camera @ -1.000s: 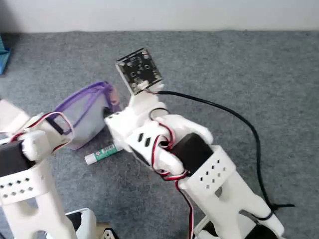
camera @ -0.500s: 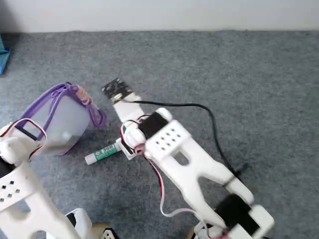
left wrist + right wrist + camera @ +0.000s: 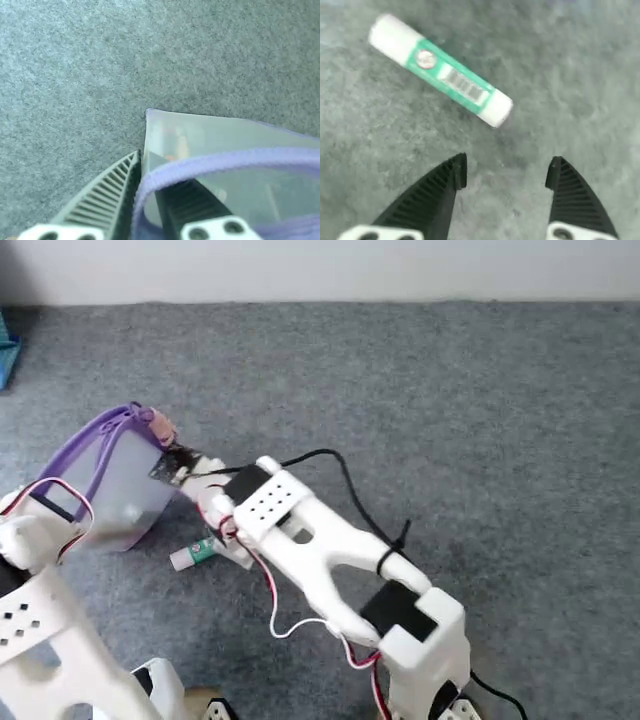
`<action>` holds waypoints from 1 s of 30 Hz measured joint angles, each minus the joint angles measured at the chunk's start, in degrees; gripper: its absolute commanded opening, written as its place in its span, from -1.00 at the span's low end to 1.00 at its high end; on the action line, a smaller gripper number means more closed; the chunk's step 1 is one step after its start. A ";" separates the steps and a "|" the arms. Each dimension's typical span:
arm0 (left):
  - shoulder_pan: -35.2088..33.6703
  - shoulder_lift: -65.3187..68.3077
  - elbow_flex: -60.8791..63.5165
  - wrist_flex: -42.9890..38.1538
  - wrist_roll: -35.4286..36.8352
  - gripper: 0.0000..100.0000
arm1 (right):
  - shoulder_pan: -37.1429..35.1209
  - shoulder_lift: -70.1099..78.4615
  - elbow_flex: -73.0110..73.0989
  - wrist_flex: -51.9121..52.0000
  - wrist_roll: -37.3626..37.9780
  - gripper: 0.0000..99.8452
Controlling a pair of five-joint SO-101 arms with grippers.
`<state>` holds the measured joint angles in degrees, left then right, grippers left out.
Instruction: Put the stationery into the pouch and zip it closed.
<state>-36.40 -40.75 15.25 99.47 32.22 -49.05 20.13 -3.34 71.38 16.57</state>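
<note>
My left tool [image 3: 142,159] grips the rim of the pouch [image 3: 225,135]. My right tool [image 3: 506,169] stands wide open, just short of the glue stick [image 3: 440,75].

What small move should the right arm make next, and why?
Probably ease the right gripper forward until the glue stick sits between its open jaws. The stick lies on the carpet just beyond them, outside the pouch, which the left gripper holds by its rim.

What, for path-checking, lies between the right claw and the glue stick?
Nothing: bare carpet separates the right claw from the glue stick, per the right wrist view.
</note>
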 measured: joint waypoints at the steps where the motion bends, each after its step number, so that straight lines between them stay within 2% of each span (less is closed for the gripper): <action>1: 0.00 0.00 0.00 0.00 0.00 -0.97 | -0.44 0.97 -0.97 0.00 0.88 -0.48; 8: -0.18 0.00 0.00 0.00 0.62 -0.97 | -1.41 7.12 -3.08 -6.24 6.42 -0.48; 13: -0.18 0.00 0.00 0.00 0.79 -0.97 | -1.49 11.43 -3.08 -9.32 7.03 -0.49; 16: -0.18 0.00 0.00 0.00 0.79 -0.97 | -1.49 12.48 -3.69 -9.58 7.30 -0.63; 20: -0.18 0.00 0.00 0.00 0.79 -0.97 | -1.41 12.75 -4.22 -9.67 7.38 -1.00; 23: -0.18 0.00 0.00 0.00 0.79 -0.97 | -1.23 12.66 -4.75 -9.76 7.38 -0.92; 26: -0.18 0.00 0.00 0.00 0.62 -0.97 | -0.62 12.48 -4.92 -7.47 7.38 -0.99; 30: -0.18 0.00 0.00 0.00 0.53 -0.97 | 0.00 11.08 -4.75 -2.55 7.38 -0.98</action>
<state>-36.57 -40.75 15.25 99.47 32.75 -49.05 31.21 -8.09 68.84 23.96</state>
